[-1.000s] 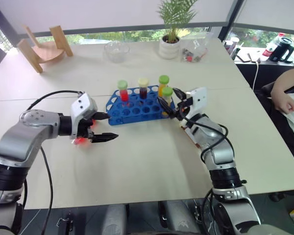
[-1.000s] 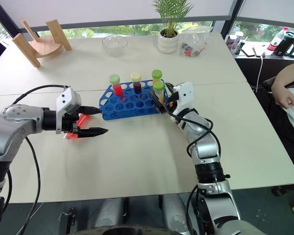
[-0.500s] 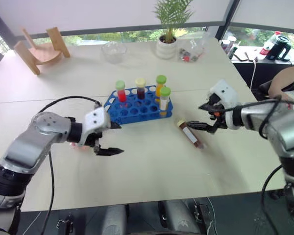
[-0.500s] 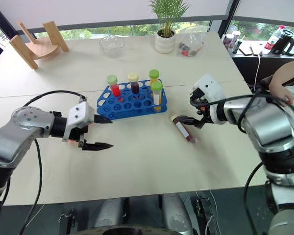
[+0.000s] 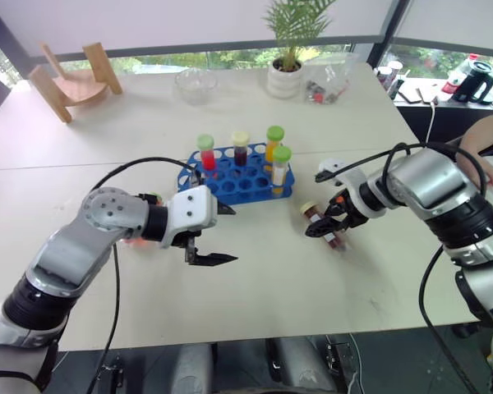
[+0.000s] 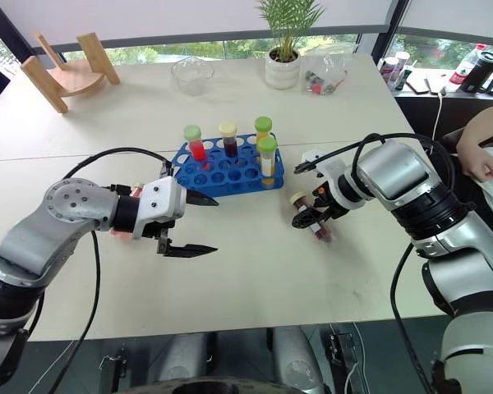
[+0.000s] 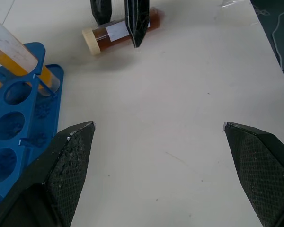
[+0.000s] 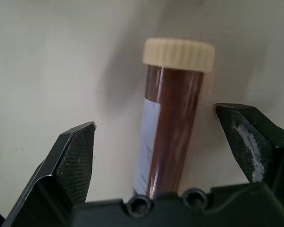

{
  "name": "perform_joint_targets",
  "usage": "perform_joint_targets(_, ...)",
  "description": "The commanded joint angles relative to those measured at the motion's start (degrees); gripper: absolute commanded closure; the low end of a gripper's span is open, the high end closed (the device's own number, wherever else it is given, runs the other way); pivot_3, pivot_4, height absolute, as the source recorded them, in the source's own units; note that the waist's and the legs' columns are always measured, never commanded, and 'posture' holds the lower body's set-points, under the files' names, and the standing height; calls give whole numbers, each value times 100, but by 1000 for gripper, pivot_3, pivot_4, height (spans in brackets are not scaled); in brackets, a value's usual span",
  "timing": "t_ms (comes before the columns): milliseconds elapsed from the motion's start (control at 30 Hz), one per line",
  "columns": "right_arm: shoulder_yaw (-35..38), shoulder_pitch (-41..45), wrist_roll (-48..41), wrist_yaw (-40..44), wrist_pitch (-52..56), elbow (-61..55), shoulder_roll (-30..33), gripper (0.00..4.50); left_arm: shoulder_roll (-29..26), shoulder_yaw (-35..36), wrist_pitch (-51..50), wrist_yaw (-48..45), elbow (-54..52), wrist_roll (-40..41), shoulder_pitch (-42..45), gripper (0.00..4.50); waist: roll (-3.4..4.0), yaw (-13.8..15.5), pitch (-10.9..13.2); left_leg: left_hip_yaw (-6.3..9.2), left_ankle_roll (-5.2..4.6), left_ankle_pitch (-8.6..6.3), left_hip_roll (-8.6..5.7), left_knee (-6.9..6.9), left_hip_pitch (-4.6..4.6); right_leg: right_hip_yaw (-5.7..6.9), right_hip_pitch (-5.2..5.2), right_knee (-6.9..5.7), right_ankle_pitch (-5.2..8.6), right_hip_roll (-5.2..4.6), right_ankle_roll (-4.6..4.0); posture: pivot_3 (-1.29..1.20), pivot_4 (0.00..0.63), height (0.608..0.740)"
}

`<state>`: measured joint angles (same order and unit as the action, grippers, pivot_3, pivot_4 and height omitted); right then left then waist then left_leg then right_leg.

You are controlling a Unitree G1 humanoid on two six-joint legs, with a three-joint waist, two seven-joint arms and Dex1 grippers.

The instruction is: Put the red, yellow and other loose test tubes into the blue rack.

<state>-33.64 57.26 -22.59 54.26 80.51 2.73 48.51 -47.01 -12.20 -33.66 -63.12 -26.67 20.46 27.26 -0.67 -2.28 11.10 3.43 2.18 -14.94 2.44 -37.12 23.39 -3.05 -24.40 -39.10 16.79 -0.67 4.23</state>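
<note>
The left gripper [image 5: 218, 235] hangs with jaws released, near the blue rack [image 5: 238, 182]. To the right, the brown tube [image 5: 322, 226] lies flat between the right gripper's [image 5: 327, 222] spread jaws: center on its label, then squeeze. The pale worktop [image 5: 255, 295] runs back to windows.

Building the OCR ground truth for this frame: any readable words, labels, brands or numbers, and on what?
None can be read.
Brown tube lying on the table, between the fingers of the open right hand: white label, print too blurred to read.
Rack tubes in the blue rack: no text to be seen.
Bottle at the table's far right edge: red label, too small to read.
</note>
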Motion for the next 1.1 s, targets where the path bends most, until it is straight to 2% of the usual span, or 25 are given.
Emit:
perform_joint_targets(33, -198, -20, 292, -33, -290, 18, 70, 899, 11, 121, 7, 144, -17, -34, -12, 0, 0, -9, 0, -1, 0, 0, 0, -3, 0, 0, 1, -1, 0, -1, 1, 0, 150, 740)
perform_joint_targets(167, -115, -94, 414, -108, -328, 11, -48, 2996, -86, 172, 71, 160, 127, -67, -95, 0, 0, -12, 0, 0, 0, 0, 0, -3, -1, 0, 2, -2, 0, 0, 1, 0, 150, 740)
perform_joint_targets(200, -18, -124, 399, -169, -240, 25, -122, 3443, -115, 194, 81, 145, 167, -66, -118, 0, 0, -15, 0, 0, 0, 0, 0, -2, -1, 0, 1, -2, 0, 1, 0, 0, 150, 740)
perform_joint_targets(233, 106, -176, 414, -284, -204, 10, -196, 3678, -171, 209, 111, 126, 223, -104, -141, 0, -2, -23, -1, 1, 0, 0, 0, -1, -2, 0, 1, -2, 0, 2, 0, 0, 150, 740)
perform_joint_targets(400, 1480, -548, 21, -700, 187, -740, -752, 3678, -635, 580, 279, -26, 552, -168, -221, 0, -6, -40, -3, 1, 1, 0, 3, 0, -7, -1, 1, -10, -2, 6, -3, 0, 150, 740)
perform_joint_targets(500, 3063, -855, -841, -824, -459, -2120, -1850, 3678, -789, 1296, -15, -170, 948, 369, -181, 0, 3, -81, 2, 0, 0, 0, 11, 2, -6, -1, -4, -12, -1, 13, -3, 0, 150, 740)
perform_joint_targets(567, 3442, -1186, -913, -1291, -1208, -2807, -2642, 3678, -800, 1651, -215, -229, 1309, 674, -90, 0, 5, -81, 3, 6, 0, 0, 16, 11, -3, 4, -10, -15, 2, 17, -7, 0, 150, 740)
perform_joint_targets(667, 3054, -1848, -394, -2027, -2648, -3326, -3556, 3678, -864, 1912, -371, -333, 1796, 860, 12, 0, -12, 0, -7, 11, 1, 0, 17, 12, 2, 17, -4, -7, 5, 12, -9, 0, 150, 740)
perform_joint_targets(733, 2441, -2302, 349, -2555, -3912, -3114, -3999, 3678, -941, 1938, -450, -393, 1980, 874, 20, 0, -13, 8, -8, 8, 3, 1, 5, 7, 3, 17, 1, -3, 5, -2, -7, 0, 150, 740)
perform_joint_targets(833, 2036, -2601, 1187, -3441, -5142, -2288, -4614, 3678, -1066, 1843, -519, -418, 2012, 798, -1, 0, -13, -21, -8, 1, 19, 10, -6, 1, 3, 9, 1, -4, -3, -12, 5, 0, 150, 740)
perform_joint_targets(967, 2010, -2511, 1792, -4100, -6104, -1243, -4980, 3678, -1046, 1818, -677, -356, 1944, 842, 53, 0, -13, -18, -8, 4, 39, 21, -2, 3, -3, 7, 0, -13, -6, -6, 5, 0, 150, 740)
perform_joint_targets(1100, 2003, -2374, 2197, -4303, -6934, -444, -4924, 3678, -971, 1732, -663, -314, 1892, 786, 17, 0, -13, -31, -7, 6, 39, 21, -2, 11, -2, 8, -3, -14, -5, -4, 4, 0, 150, 740)
